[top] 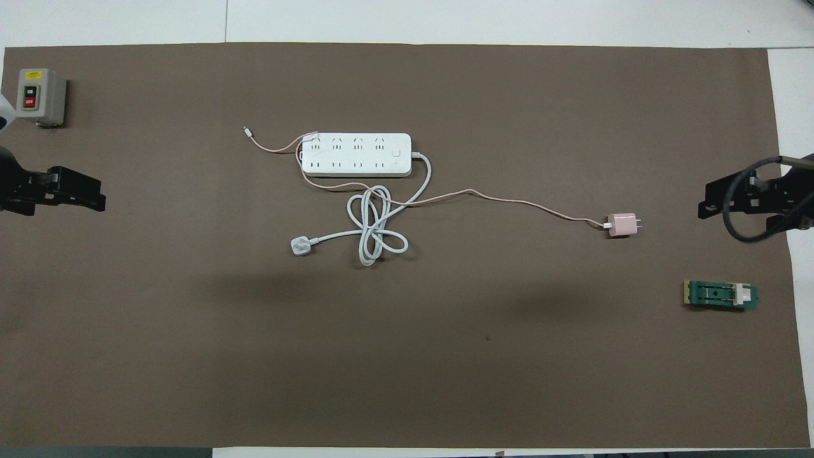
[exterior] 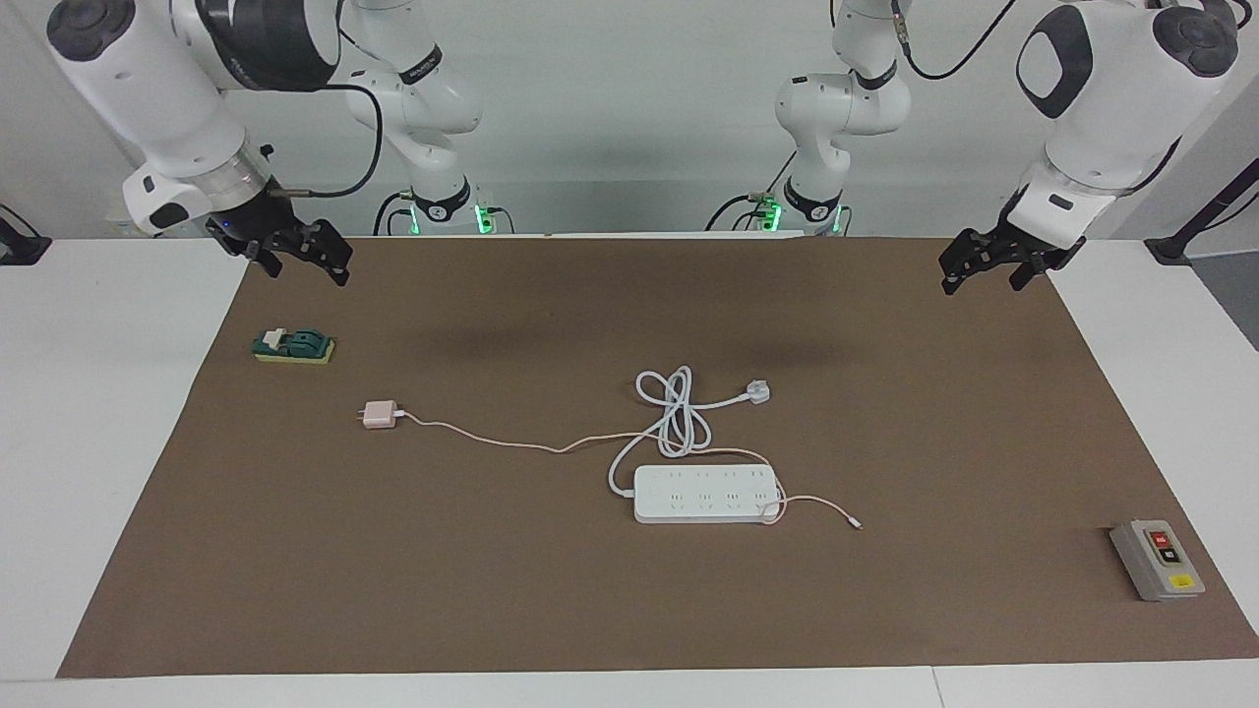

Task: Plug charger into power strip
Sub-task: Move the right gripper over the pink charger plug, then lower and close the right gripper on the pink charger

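Charger [exterior: 379, 414] lies unplugged, well apart from strip [exterior: 705, 494]; left gripper [exterior: 998, 264] and right gripper [exterior: 300, 256] wait raised at surface [exterior: 551, 600] ends, fingers fully open.

Overhead, both arms run off the frame edges; the left gripper [top: 76, 194] and right gripper [top: 722, 200] barely poke in (finger gaps unreadable), and the charger [top: 622, 224] prongs are too tiny.
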Robot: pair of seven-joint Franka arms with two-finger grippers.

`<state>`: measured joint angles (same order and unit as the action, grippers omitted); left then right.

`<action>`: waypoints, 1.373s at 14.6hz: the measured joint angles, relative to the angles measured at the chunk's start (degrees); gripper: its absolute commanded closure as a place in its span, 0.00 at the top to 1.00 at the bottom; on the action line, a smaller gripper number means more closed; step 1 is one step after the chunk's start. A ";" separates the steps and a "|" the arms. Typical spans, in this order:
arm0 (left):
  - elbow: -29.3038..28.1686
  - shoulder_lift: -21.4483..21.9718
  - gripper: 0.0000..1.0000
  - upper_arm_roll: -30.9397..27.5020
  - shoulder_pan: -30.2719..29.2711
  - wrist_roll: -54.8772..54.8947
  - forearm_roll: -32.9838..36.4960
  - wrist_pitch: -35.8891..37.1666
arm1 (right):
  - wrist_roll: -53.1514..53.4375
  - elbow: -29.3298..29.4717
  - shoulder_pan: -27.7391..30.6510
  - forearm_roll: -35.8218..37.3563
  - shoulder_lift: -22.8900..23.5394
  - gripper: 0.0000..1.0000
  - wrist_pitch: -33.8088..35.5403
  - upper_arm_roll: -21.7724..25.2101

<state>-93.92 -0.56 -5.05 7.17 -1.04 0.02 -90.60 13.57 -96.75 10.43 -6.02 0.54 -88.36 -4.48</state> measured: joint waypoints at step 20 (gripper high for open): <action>0.00 0.00 1.00 0.00 0.00 0.00 0.00 0.00 | 27.33 -10.73 10.18 -29.31 24.16 1.00 -21.72 0.40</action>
<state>-93.92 -0.56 -5.05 7.17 -1.04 0.02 -90.60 40.90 -107.47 20.61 -35.33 24.71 -110.08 -4.08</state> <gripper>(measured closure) 0.000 0.000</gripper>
